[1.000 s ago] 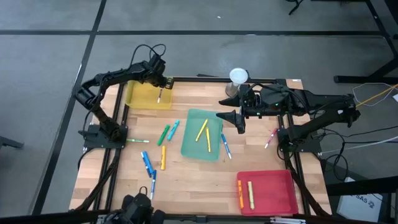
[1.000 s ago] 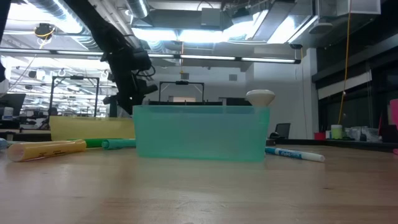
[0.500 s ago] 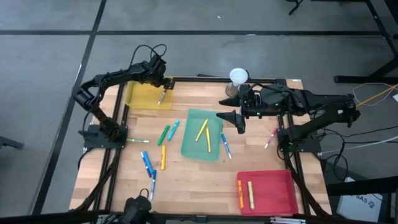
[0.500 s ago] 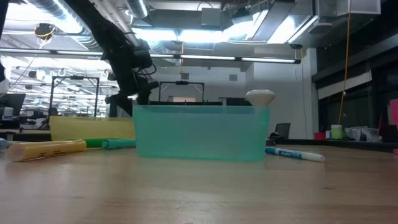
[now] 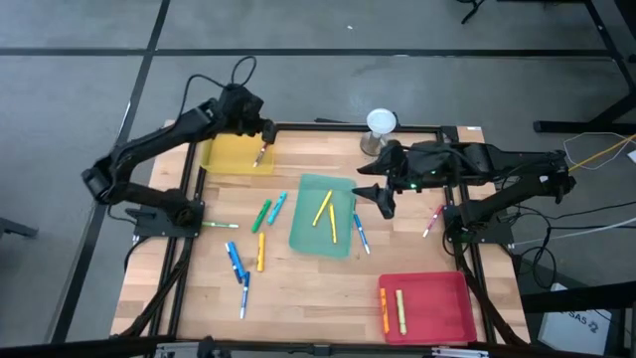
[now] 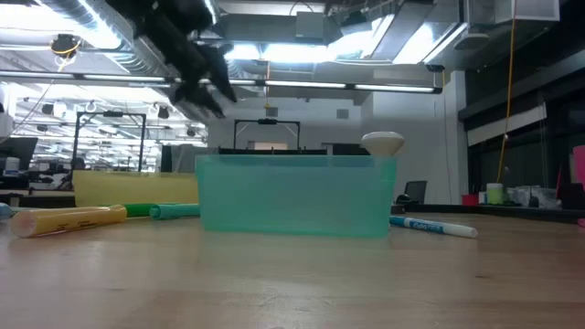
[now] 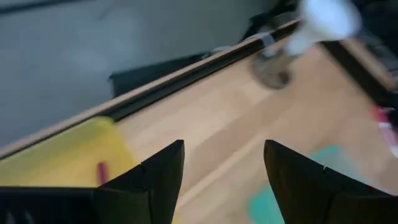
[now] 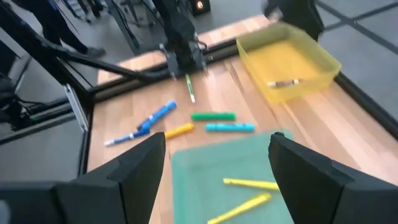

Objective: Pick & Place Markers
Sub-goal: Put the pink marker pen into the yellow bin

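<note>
Markers lie scattered on the wooden table: green (image 5: 261,215), teal (image 5: 276,207), orange (image 5: 260,252) and blue (image 5: 235,261) ones left of the green tray (image 5: 308,239), which holds two yellow ones (image 5: 326,214). One marker (image 5: 258,155) lies in the yellow tray (image 5: 227,157). My left gripper (image 5: 262,130) hangs open above that tray's far right corner, holding nothing; its wrist view shows the gap between its fingers (image 7: 224,168). My right gripper (image 5: 384,202) stands open over the green tray's right edge, also empty (image 8: 217,162).
A red tray (image 5: 445,308) at the near right holds an orange and a yellow marker. A blue-white marker (image 5: 361,234) and a pink one (image 5: 433,221) lie right of the green tray. A white-topped stand (image 5: 381,122) sits at the far edge.
My left gripper has opened and let go of the marker, which has dropped from hanging under the fingers to lying in the yellow tray. The gripper has then risen well above the tray. My right gripper has kept open.
</note>
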